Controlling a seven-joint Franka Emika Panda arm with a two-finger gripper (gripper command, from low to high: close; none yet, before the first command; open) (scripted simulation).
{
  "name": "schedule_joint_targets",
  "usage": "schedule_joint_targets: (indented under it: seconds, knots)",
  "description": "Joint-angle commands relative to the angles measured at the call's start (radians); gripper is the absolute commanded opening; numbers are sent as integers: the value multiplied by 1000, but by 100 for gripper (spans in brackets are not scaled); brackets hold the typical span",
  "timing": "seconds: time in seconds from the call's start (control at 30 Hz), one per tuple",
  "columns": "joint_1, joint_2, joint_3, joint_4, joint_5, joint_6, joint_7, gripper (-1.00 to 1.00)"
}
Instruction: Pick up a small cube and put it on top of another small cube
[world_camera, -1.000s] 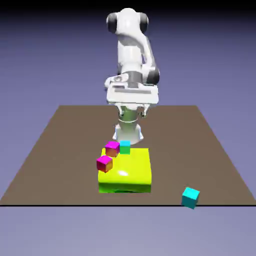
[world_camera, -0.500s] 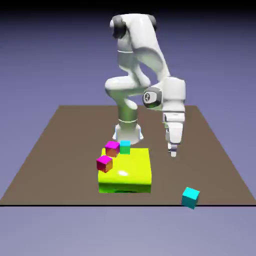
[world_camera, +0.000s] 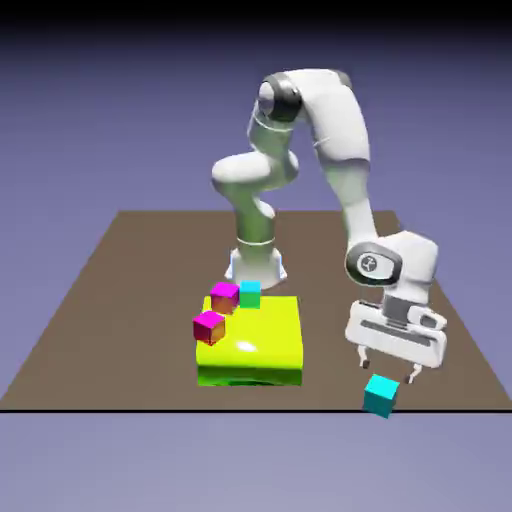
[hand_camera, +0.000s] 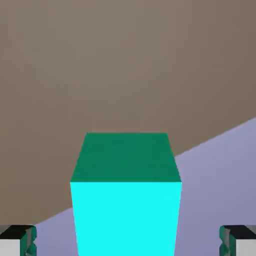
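My gripper (world_camera: 388, 367) hangs with jaws spread wide, empty, just above the cyan cube (world_camera: 381, 395) near the table's (world_camera: 120, 290) front edge. In the hand view the cube (hand_camera: 125, 200) lies centred between my fingertips (hand_camera: 17, 240), so the coming move looks like a straight descent. The other cyan cube (world_camera: 249, 293) sits on the slab (world_camera: 255, 345), well apart.

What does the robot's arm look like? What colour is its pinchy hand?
The arm is smooth, shiny white, made of rounded tube-like pieces with dark grey rings at the joints. The gripper hangs from a wide white block and has two small grey fingertips. No cables show.
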Motion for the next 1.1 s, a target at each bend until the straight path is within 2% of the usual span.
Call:
schedule_joint_targets:
  seconds: [0.0, 0.03, 0.23, 1.07]
  knots:
    - [2, 35, -12, 19, -18, 17, 17, 0]
    - [2, 35, -12, 19, -18, 17, 17, -100]
    - [-7, -146, 47, -78, 75, -73, -69, -100]
    - [356, -167, -840, -56, 984, -681, 1018, -100]
